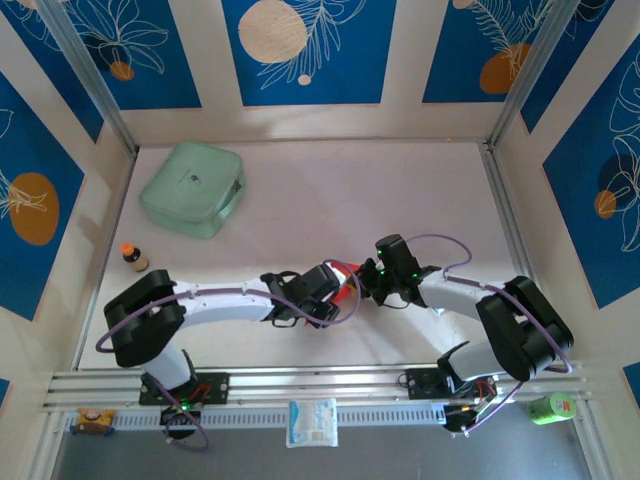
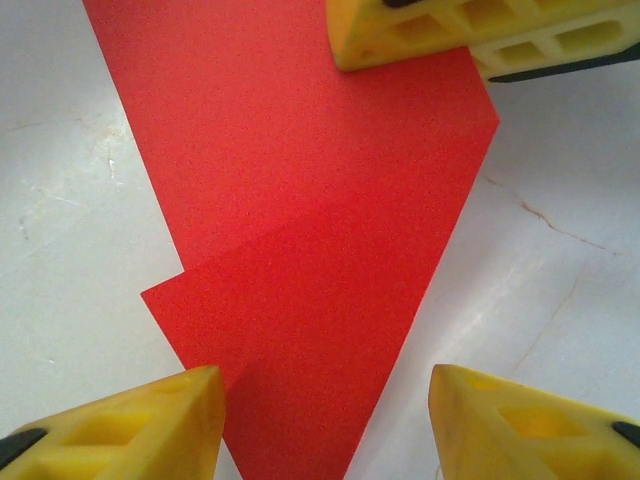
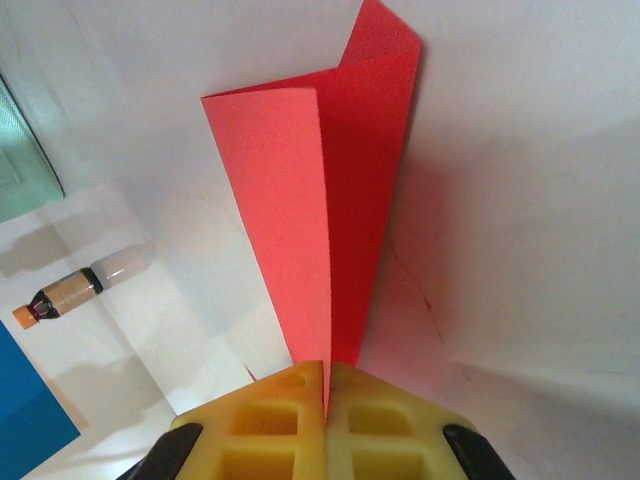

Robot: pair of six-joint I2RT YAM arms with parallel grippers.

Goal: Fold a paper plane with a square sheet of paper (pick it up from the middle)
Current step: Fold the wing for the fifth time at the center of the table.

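The square sheet of paper is bright red and folded into a narrow pointed dart, the paper plane (image 1: 346, 275). It sits mid-table between the two grippers. In the left wrist view the plane (image 2: 320, 230) lies flat, its point toward the camera and a flap edge showing on the left. My left gripper (image 2: 327, 385) is open, one yellow finger on each side of the point and nothing gripped. My right gripper (image 3: 327, 375) is shut on the plane (image 3: 340, 200) at its narrow end, along the centre crease. Its fingers (image 2: 430, 35) pinch the paper there.
A mint-green case (image 1: 193, 188) lies at the back left. A small brown bottle (image 1: 133, 257) lies left of the arms and shows again (image 3: 75, 290) in the right wrist view. A white packet (image 1: 312, 422) sits on the front rail, a green object (image 1: 550, 407) at the front right.
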